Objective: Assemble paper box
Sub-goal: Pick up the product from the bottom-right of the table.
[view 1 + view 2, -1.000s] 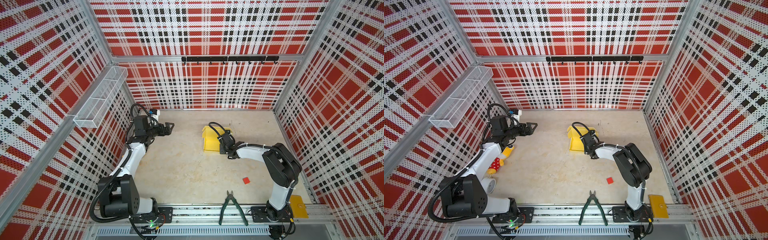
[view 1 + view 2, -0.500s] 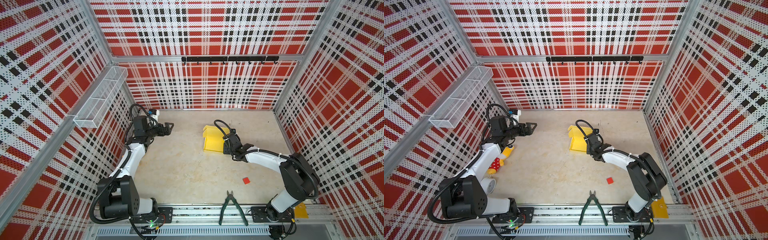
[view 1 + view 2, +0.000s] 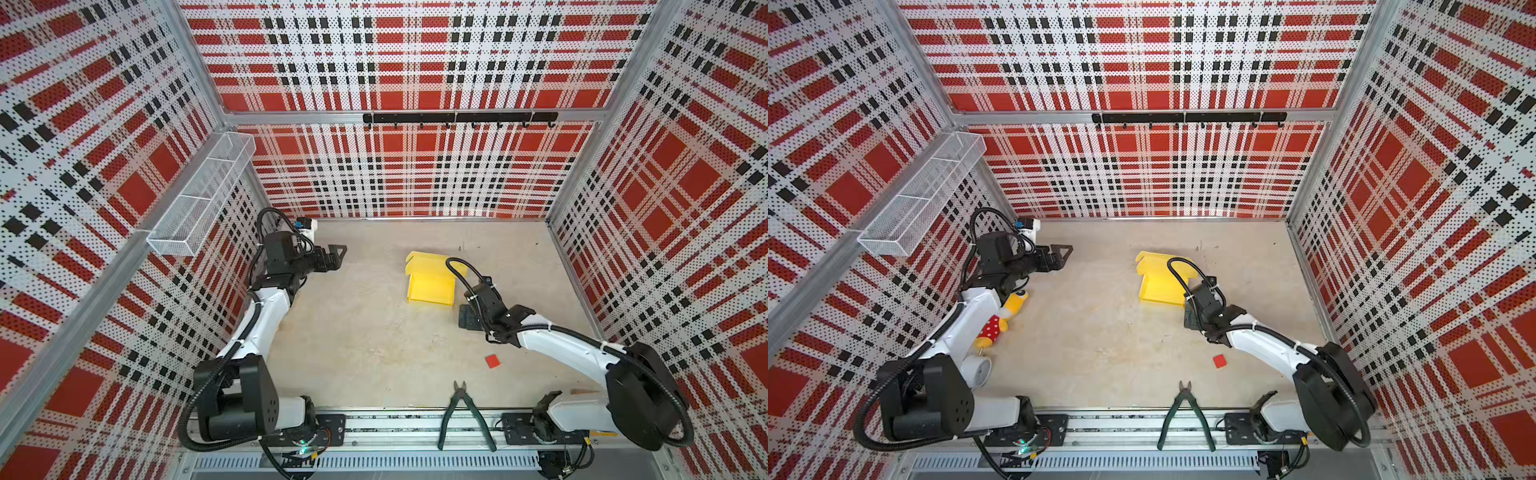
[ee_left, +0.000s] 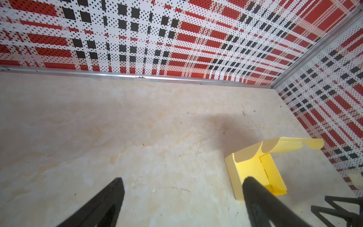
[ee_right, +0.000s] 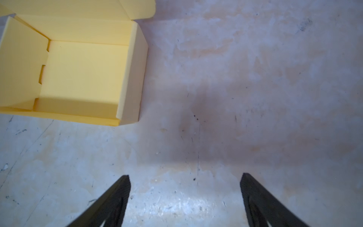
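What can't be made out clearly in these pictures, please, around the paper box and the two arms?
- paper box: in both top views the right arm and its cable cover part of the side nearest that arm; the right wrist view's edge cuts part off.
- plush toy: partly under the left arm in a top view.
- white round object: half behind the left arm, too small to identify.

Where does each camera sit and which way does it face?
Top views: high at the front, looking down on both arms and table.
Left wrist: looks across the table to the back wall, past the open left gripper.
Right wrist: looks down at the table, past the open right gripper.
Shared: all show the paper box.
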{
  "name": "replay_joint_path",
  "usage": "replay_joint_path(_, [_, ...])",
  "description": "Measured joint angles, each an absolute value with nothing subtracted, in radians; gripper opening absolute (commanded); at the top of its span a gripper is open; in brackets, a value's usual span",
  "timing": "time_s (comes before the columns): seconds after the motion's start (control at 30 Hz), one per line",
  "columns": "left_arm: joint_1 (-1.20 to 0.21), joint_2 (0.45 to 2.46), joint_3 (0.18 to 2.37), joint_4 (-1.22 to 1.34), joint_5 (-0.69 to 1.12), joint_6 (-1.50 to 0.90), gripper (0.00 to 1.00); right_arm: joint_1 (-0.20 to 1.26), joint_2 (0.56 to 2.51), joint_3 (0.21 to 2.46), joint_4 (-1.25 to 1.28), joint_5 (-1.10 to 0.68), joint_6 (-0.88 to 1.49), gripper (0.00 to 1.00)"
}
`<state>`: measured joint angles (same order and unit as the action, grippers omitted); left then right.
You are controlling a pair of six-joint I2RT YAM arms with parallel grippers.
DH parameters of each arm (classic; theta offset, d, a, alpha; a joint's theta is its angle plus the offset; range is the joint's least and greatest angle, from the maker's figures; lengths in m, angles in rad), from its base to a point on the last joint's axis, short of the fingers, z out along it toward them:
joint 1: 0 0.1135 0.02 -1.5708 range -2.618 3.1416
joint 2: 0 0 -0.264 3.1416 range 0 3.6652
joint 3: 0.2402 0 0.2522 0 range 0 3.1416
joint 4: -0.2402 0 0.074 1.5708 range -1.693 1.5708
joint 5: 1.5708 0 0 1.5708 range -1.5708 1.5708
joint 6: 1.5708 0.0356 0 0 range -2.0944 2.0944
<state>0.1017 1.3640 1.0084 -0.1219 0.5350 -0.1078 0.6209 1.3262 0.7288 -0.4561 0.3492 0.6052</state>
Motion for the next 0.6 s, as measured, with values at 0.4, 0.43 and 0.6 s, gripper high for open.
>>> replay_joint_path(0.4, [0.106,1.364,1.007,-0.119,0.535,-0.109,0.98,0.609,1.288,0.616,-0.587,0.230,0.709,0.79])
replay_joint_path(0.43, [0.106,1.364,1.005,-0.118,0.535,-0.109,0.98,0.609,1.281,0.607,-0.594,0.223,0.712,0.78])
replay_joint_path(0.6, [0.106,1.364,0.999,-0.118,0.535,-0.109,0.98,0.609,1.236,0.567,-0.620,0.193,0.735,0.70])
